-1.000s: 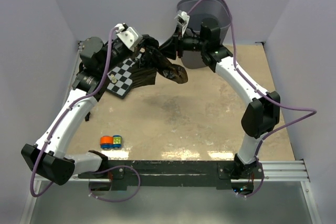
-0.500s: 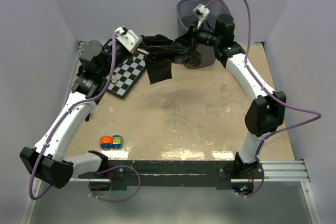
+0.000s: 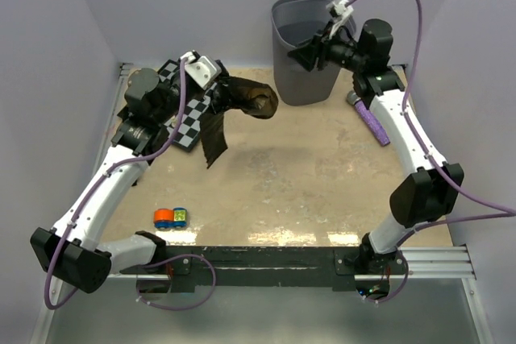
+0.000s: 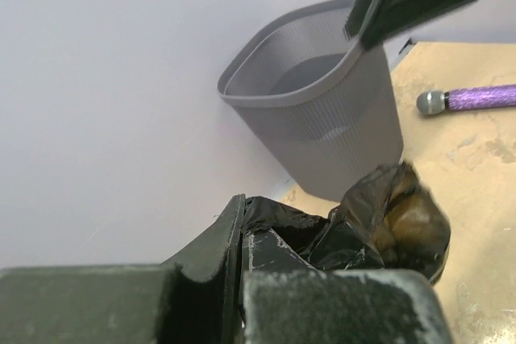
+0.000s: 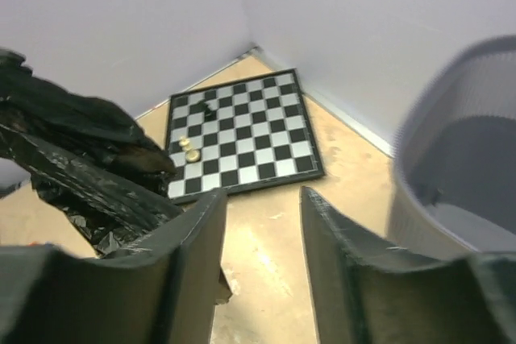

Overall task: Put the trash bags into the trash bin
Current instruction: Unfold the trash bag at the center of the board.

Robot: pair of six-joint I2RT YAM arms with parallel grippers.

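1. The left gripper [image 3: 215,89] has its jaws pressed together on the trash bag [image 3: 246,101]. In the left wrist view, crinkled black plastic is pinched right at the fingertips.
2. The bag is held up over the far-left part of the table [image 3: 306,175]. One bunched, glossy lobe bulges out toward the trash bin [image 3: 302,78]. A narrower strip hangs down past the near edge of the chessboard [image 3: 192,115]. I cannot tell whether the strip's end reaches the tabletop.
3. The bag is outside the bin and apart from it, with bare table showing between the lobe and the bin's wall.
4. The right gripper [image 5: 262,195] has its jaws apart. The right wrist view shows a clear gap between the two fingers, with nothing in it and nothing touching them.
5. From above, the right gripper hangs over the bin's rim, with its fingers pointing left across the opening.
6. The bin stands upright at the far edge of the table, right of the middle.
7. The chessboard lies flat in the far-left corner with a few small pieces on it.
8. A purple microphone [image 3: 372,121] lies on the table near the right edge, just beside the bin's base.
9. A small orange and blue toy [image 3: 171,217] sits near the near-left corner, well apart from everything else.
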